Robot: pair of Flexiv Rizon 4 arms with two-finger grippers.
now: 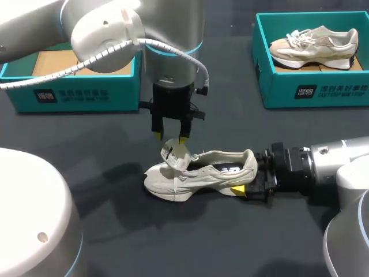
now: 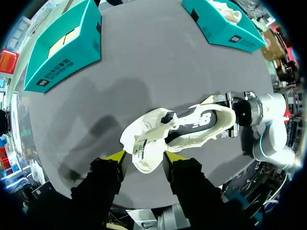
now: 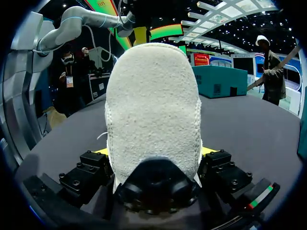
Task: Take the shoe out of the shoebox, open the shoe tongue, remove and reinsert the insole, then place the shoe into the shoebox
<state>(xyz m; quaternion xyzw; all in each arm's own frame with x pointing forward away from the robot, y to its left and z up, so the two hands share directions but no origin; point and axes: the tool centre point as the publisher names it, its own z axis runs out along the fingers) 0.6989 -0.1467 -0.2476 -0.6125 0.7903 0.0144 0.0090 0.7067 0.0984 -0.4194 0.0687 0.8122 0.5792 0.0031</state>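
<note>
The cream mesh sneaker [image 1: 202, 173] stands upright on the dark grey table [image 1: 104, 156], its heel clamped between the right gripper [image 1: 247, 173]'s fingers. The left gripper [image 1: 169, 138], pointing down, pinches the lifted white tongue [image 1: 176, 154]. Behind, an open teal cardboard shoebox [image 1: 75, 92] stands left. A second teal shoebox [image 1: 311, 86], at the right, holds another beige sneaker [image 1: 314, 46].
</note>
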